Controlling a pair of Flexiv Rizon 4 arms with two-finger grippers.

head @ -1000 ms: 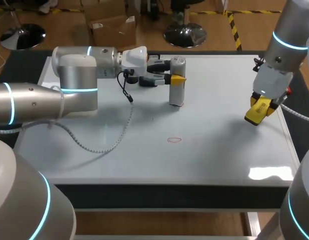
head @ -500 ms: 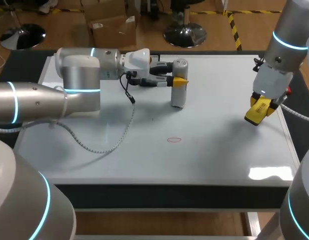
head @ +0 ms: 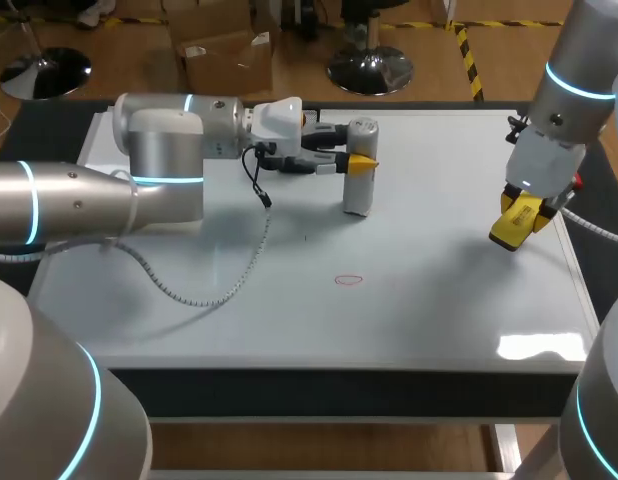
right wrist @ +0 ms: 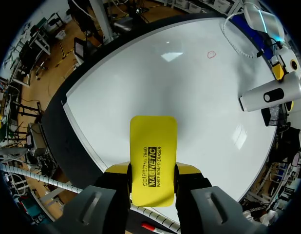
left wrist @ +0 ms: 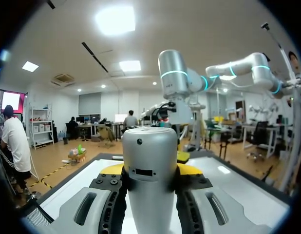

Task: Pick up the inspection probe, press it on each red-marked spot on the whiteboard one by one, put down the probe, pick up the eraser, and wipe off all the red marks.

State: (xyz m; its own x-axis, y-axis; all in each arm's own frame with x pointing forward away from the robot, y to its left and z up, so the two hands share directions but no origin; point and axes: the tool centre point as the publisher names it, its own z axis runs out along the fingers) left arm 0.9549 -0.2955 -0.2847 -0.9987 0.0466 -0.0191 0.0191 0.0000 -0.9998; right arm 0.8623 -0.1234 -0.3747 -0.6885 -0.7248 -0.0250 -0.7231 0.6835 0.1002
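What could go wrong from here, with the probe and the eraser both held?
The left gripper grips the probe by its upper half, so pressing down might tilt it or let it slip. One red mark shows on the whiteboard, apart from the probe. The right gripper already holds the eraser and could wipe that mark before it is pressed.

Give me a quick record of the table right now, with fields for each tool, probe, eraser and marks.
left tool: shut on probe
probe: upright, lower end at the whiteboard, away from the mark
right tool: shut on eraser
eraser: yellow, held over whiteboard's right edge
red mark: one ring visible, not wiped
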